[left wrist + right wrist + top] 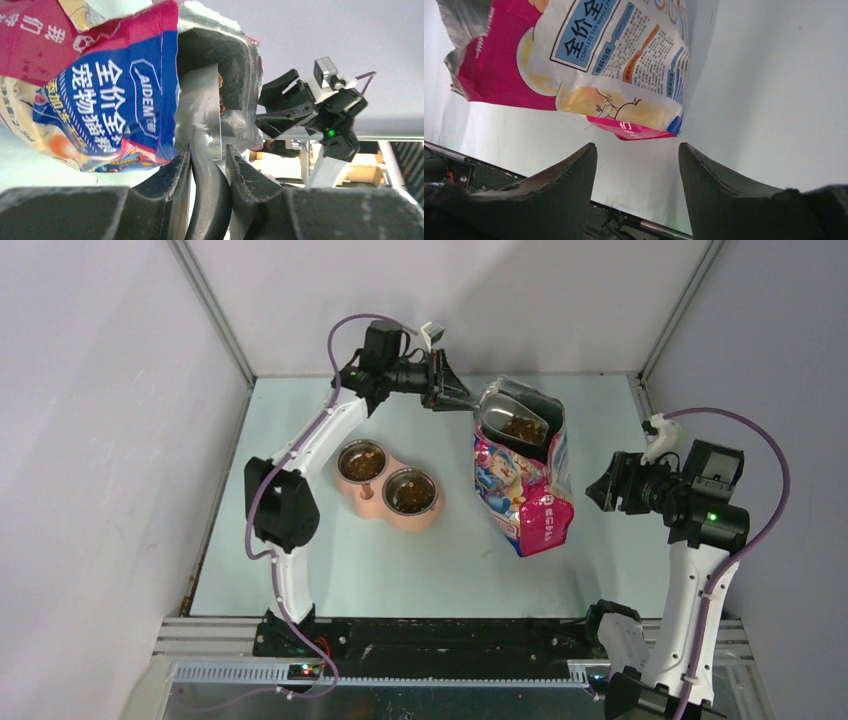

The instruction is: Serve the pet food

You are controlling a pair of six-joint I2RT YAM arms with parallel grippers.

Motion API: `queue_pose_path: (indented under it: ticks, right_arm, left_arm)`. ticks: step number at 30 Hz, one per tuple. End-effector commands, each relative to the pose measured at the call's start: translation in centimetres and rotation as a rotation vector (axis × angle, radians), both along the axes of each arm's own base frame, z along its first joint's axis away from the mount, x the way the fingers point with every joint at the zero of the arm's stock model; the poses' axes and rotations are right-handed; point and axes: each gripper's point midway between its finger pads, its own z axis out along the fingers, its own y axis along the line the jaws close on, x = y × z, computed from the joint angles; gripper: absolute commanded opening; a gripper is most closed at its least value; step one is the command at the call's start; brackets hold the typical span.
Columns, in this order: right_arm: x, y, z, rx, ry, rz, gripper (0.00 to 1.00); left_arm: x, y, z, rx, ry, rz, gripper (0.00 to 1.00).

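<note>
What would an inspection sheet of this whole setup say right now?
Surface: pale table, a few items on it.
Job's things: pet food in both bowls of the pink double feeder and in the metal scoop, which sits in the cat-food bag mouth.
Clutter: nothing seen.
Grippers: left claw shut on the scoop handle; right claw open, apart from the bag.
Cables: purple cable along each arm.
Surroundings: white walls, metal frame.

The white left arm [320,435] stretches to the mouth of the pink-and-blue printed bag [520,495], left gripper [455,397] clamped on a grey metal scoop [200,110]; the right gripper [638,147] gapes beside that bag.
</note>
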Motion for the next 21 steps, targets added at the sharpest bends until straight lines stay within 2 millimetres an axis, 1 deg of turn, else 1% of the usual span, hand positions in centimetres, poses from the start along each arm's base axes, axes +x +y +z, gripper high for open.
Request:
queue_pose_path:
  ticks: [1, 6, 9, 11, 15, 16, 17, 18, 19, 21]
  right_arm:
    - [-0.3, -0.6, 0.3, -0.046, 0.007, -0.003, 0.64]
    - [-0.6, -1.0, 0.9, -0.087, 0.016, -0.006, 0.64]
    - [-0.8, -1.1, 1.1, -0.097, 0.019, -0.009, 0.64]
    - [-0.9, -1.3, 1.0, -0.106, 0.025, -0.014, 0.64]
    - [-0.9, -1.5, 0.6, -0.114, 0.047, -0.017, 0.64]
    - [-0.9, -1.6, 0.4, -0.118, 0.054, -0.020, 0.64]
    - [-0.8, -1.8, 0.3, -0.124, 0.061, -0.023, 0.64]
    - [-0.7, -2.0, 0.2, -0.130, 0.063, -0.027, 0.63]
    - [-0.6, -2.2, 0.1, -0.140, 0.068, -0.031, 0.63]
    - [-0.5, -2.5, -0.2, -0.155, 0.079, -0.037, 0.63]
  left_arm:
    - [-0.7, 1.6, 2.8, -0.070, 0.019, 0.005, 0.00]
    - [0.2, 1.7, 3.3, -0.115, 0.067, 0.016, 0.00]
    - [0.6, 1.7, 3.9, -0.123, 0.060, 0.015, 0.00]
    - [0.8, 1.8, 3.7, -0.125, 0.071, 0.010, 0.00]
    - [1.1, 2.0, 2.5, -0.146, 0.141, -0.004, 0.00]
    - [1.3, 2.0, 2.4, -0.158, 0.178, 0.002, 0.00]
    - [1.6, 2.0, 2.4, -0.179, 0.156, 0.000, 0.00]
    - [1.7, 2.0, 2.3, -0.190, 0.177, 0.005, 0.00]
    - [2.0, 2.1, 3.0, -0.217, 0.134, 0.005, 0.00]
    - [2.2, 2.1, 3.6, -0.246, 0.145, 0.013, 0.00]
